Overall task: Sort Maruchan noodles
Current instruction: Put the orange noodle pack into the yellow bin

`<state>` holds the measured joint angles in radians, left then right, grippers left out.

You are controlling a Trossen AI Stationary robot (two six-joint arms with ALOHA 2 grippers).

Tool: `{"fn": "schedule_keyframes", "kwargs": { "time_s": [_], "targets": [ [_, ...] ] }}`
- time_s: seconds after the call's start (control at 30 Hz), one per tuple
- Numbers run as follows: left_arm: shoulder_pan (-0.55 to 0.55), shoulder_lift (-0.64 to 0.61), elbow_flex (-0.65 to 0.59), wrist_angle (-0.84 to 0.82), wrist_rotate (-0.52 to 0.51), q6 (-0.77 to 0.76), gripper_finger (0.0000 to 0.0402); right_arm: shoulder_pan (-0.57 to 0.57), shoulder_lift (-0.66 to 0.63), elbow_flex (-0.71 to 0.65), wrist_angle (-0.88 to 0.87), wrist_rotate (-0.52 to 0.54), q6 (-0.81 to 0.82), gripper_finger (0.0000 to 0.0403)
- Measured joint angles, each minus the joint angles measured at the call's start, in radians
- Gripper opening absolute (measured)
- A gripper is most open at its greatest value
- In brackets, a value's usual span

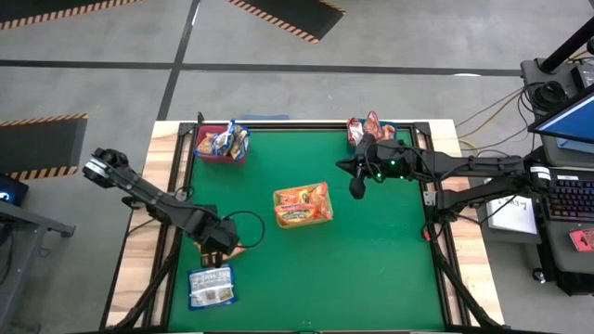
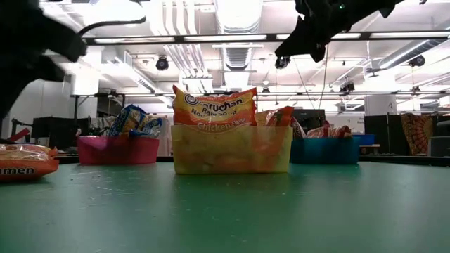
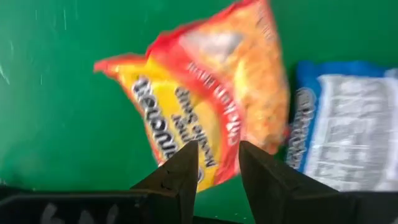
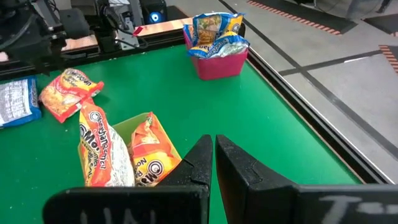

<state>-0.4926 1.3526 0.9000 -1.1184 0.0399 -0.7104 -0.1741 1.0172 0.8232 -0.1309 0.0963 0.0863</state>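
"High view first. Where is the left gripper (image 1: 225,243)?"

"Lower left of the picture, over the green table (image 1: 371,269). In the left wrist view its gripper (image 3: 217,149) has its two fingers (image 3: 183,171) parted, with a gap between them. They sit right at the edge of an orange noodle packet (image 3: 205,93). I can't tell if they touch it."

"Is that packet up in the air?"

"No. In the low view it lies flat on the table at the far left edge (image 2: 21,163). Just beside it is a blue-and-silver packet (image 3: 348,130), also flat. From above, that one is at the bottom left (image 1: 212,287)."

"And the right gripper (image 1: 355,188)?"

"Right of the middle in the high view, up off the table. Its fingers are pressed tight together, with nothing between them (image 4: 213,142)."

"What is near it?"

"A middle bin (image 2: 232,151) with orange packets (image 1: 303,204) standing in it. You can read part of the name on one in the low view (image 2: 214,105)."

"Any more bins?"

"A pink bin (image 1: 212,154) at the upper left of the table holds blue packets (image 1: 225,139). A blue bin (image 2: 323,151) at the upper right of the table holds red packets (image 1: 369,125)."
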Motion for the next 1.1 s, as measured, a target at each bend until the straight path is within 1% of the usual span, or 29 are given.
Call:
{"fn": "schedule_keyframes", "kwargs": {
  "time_s": [0.1,0.27,0.37,0.5,0.63,0.73,0.8,0.9,1.0,1.1],
  "targets": [
    [-0.018,-0.006,-0.05,0.029,-0.003,-0.037,0.01,0.0,0.0,-0.002,0.0,0.0,0.0,0.0009],
    [-0.018,0.015,-0.125,0.108,-0.008,-0.052,0.01,0.0,0.0,-0.002,0.001,0.0,0.006,0.0009],
    [-0.017,0.038,-0.148,0.152,-0.038,-0.051,0.01,0.0,0.0,-0.002,0.001,0.0,0.007,0.0009],
    [-0.008,0.065,-0.13,0.191,-0.142,0.003,0.01,0.0,0.0,-0.002,0.001,0.0,0.007,0.0009],
    [0.004,0.082,-0.073,0.304,-0.291,0.131,0.01,0.0,0.0,-0.002,0.002,0.0,0.011,0.0009],
    [0.013,0.104,-0.01,0.388,-0.337,0.263,0.01,0.0,0.0,-0.002,0.002,0.0,0.024,0.0009],
    [0.012,0.116,0.04,0.364,-0.348,0.328,0.01,0.0,0.0,-0.002,0.002,0.0,0.031,0.0009],
    [0.011,0.124,0.087,0.244,-0.379,0.358,0.01,0.0,0.0,-0.003,0.002,0.0,0.035,0.0009],
    [0.013,0.124,0.093,0.144,-0.398,0.348,0.01,0.0,0.0,-0.009,0.002,0.0,0.041,0.0009],
    [0.012,0.124,0.075,0.115,-0.397,0.328,0.01,0.0,0.0,-0.015,0.002,0.0,0.058,0.0009]
  ]
}}
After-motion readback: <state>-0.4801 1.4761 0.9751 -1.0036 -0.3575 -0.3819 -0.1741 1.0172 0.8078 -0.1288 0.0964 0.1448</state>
